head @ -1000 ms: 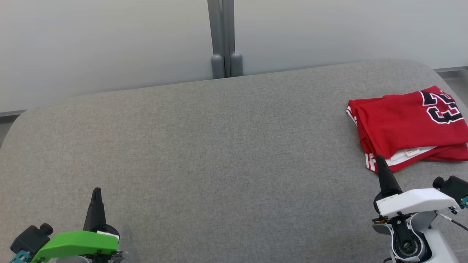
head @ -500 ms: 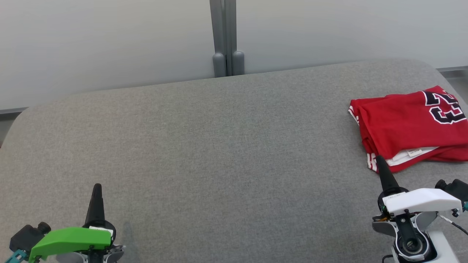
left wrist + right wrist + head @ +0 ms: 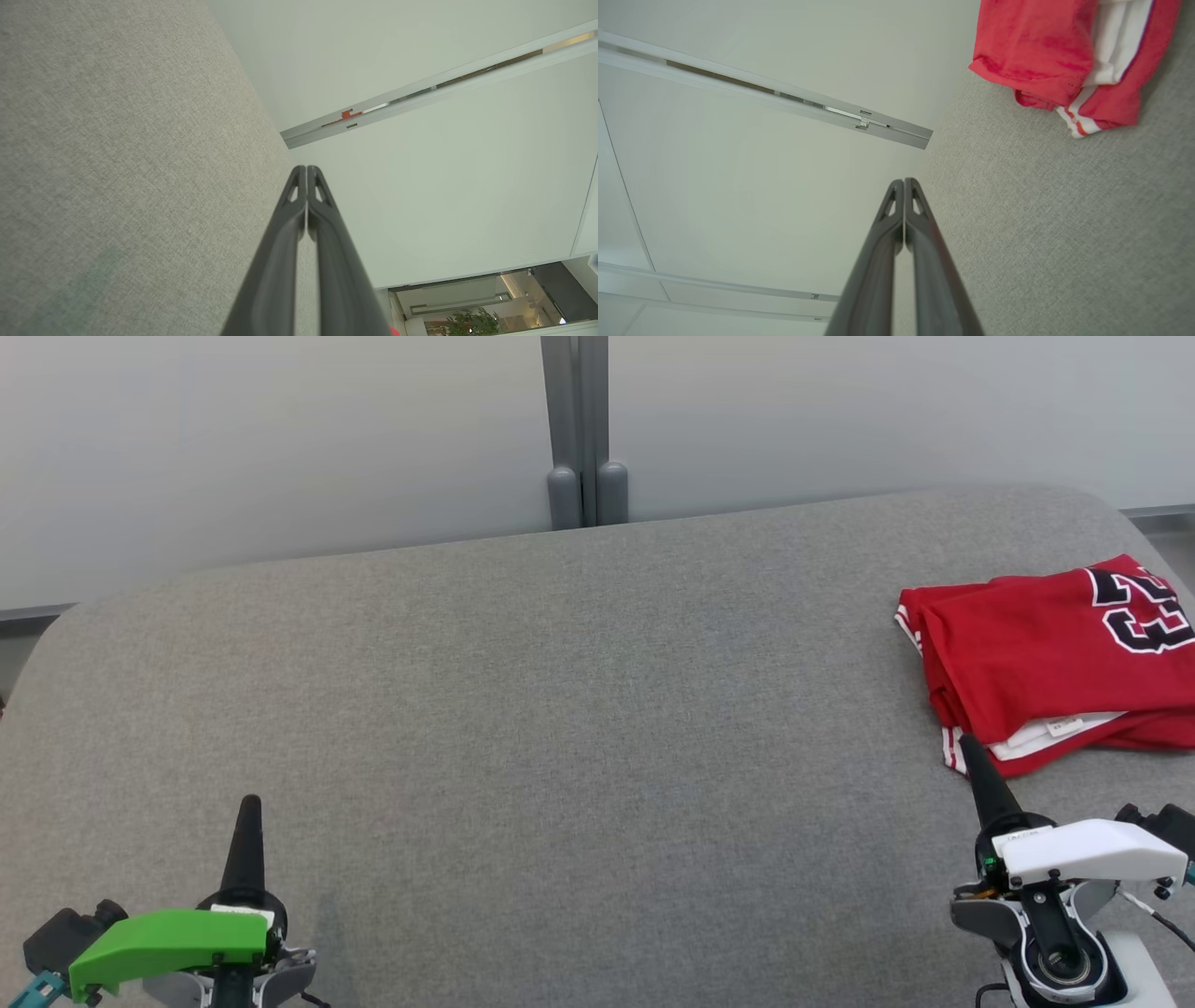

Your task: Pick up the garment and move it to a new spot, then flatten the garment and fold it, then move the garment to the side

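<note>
The garment (image 3: 1046,663) is a red jersey with dark numerals and white trim, folded into a compact stack at the far right of the grey table (image 3: 560,709). In the right wrist view the garment (image 3: 1045,51) lies at the top right, apart from the fingers. My right gripper (image 3: 964,743) stands shut at the lower right, its tip just short of the stack's near edge, holding nothing. My left gripper (image 3: 249,802) is shut and empty at the lower left. Each wrist view shows its own pair pressed together: left gripper (image 3: 306,168), right gripper (image 3: 903,181).
A pale wall with a grey vertical post (image 3: 581,429) runs behind the table's far edge. The table's rounded right corner sits just beyond the garment. Bare grey fabric spans the middle and left.
The head camera has drifted slightly, shifting the whole scene a little to the right. My left gripper sits a bit higher in the view; the garment has not moved on the table.
</note>
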Available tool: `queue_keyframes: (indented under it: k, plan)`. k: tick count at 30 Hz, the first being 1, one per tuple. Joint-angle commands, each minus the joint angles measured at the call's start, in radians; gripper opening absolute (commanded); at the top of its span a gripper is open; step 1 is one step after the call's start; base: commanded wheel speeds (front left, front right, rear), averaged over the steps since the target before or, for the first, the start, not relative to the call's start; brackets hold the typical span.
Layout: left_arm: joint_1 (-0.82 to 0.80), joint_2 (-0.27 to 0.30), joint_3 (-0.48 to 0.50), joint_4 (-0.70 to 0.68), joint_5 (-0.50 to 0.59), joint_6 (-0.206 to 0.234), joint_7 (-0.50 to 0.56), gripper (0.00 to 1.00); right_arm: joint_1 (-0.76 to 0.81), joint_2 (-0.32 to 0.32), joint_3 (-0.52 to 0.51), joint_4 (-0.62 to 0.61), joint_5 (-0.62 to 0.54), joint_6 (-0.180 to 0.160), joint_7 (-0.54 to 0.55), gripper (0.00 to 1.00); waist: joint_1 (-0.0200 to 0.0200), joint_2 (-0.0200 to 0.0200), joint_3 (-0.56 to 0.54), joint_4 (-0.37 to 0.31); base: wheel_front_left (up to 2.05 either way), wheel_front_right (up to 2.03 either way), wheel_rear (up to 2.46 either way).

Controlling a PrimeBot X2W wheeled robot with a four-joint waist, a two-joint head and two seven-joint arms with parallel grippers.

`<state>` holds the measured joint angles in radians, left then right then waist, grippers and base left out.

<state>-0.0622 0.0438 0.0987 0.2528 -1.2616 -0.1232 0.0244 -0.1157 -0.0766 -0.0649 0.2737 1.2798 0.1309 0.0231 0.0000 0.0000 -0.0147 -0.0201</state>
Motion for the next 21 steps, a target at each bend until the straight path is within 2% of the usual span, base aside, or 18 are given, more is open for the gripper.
queue_keyframes:
  k: [1, 21]
  plan:
    - [-0.025, 0.008, 0.006, -0.01, -0.026, -0.006, 0.005, 0.0, 0.0, -0.001, -0.006, -0.012, 0.022, 0.0, 0.007, 0.0, 0.0, 0.0, 0.001, 0.001, 0.0, 0.0, 0.0]
    - [-0.04, 0.009, 0.012, -0.009, -0.189, -0.009, 0.048, 0.0, 0.005, 0.014, -0.029, -0.022, 0.179, 0.0, 0.051, 0.0, 0.0, 0.0, 0.008, 0.009, 0.0, 0.0, 0.0]
